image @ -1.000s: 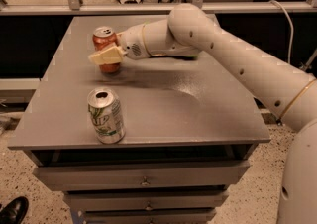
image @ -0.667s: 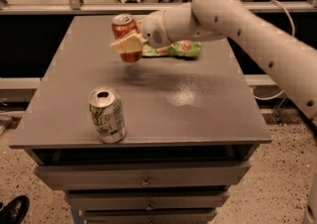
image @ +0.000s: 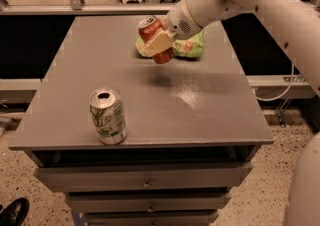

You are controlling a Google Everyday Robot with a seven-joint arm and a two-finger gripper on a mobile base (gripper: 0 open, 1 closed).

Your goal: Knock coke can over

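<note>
The coke can (image: 151, 31) is red-orange with a silver top. My gripper (image: 159, 43) is shut on it and holds it tilted in the air above the far middle of the grey table (image: 210, 110). A cream finger (image: 156, 44) crosses the can's front. The can's shadow falls on the tabletop below it. The white arm comes in from the upper right.
A green-and-white silver can (image: 107, 116) stands upright near the table's front left edge. A green snack bag (image: 190, 46) lies on the far part of the table, behind the gripper. Drawers sit under the tabletop. A black shoe (image: 12, 212) is on the floor at bottom left.
The gripper has lifted the coke can off the far left of the table and carried it right, toward the middle, tilting it. The green bag has come into view behind it.
</note>
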